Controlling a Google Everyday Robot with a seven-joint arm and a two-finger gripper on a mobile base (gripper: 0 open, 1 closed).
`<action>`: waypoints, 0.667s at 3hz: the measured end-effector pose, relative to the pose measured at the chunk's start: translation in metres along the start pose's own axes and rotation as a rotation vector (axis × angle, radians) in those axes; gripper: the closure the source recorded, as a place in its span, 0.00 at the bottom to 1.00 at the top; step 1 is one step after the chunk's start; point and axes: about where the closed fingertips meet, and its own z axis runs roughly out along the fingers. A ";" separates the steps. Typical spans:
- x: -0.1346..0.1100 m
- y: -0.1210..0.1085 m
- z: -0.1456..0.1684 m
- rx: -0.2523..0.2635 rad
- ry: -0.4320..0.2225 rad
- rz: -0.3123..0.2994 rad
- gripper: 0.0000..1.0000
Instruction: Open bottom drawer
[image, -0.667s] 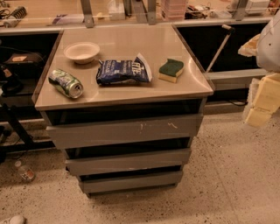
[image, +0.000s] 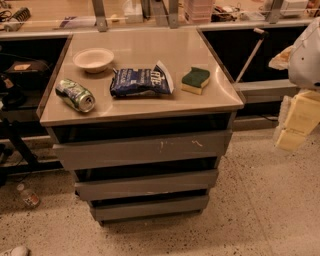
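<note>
The bottom drawer (image: 150, 207) is the lowest, narrowest grey front of the cabinet, low in the middle of the camera view. It sits pushed in, with a dark gap above it, and its inner tray is hidden. My gripper (image: 296, 122) hangs at the right edge of the view, beside the cabinet's right side well above the height of the top drawer. It is well above and to the right of the bottom drawer and touches nothing. The white arm (image: 306, 55) rises above it.
The middle drawer front (image: 147, 184) and the scratched top drawer front (image: 142, 149) sit above the bottom one. On the cabinet top (image: 150, 42) lie a white bowl (image: 93, 59), a green can (image: 75, 95), a blue chip bag (image: 141, 81) and a sponge (image: 195, 80). A plastic bottle (image: 29, 196) lies on the speckled floor at the left.
</note>
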 end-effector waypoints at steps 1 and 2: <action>-0.014 0.028 0.028 -0.020 -0.060 0.018 0.00; -0.025 0.065 0.076 -0.038 -0.119 0.058 0.00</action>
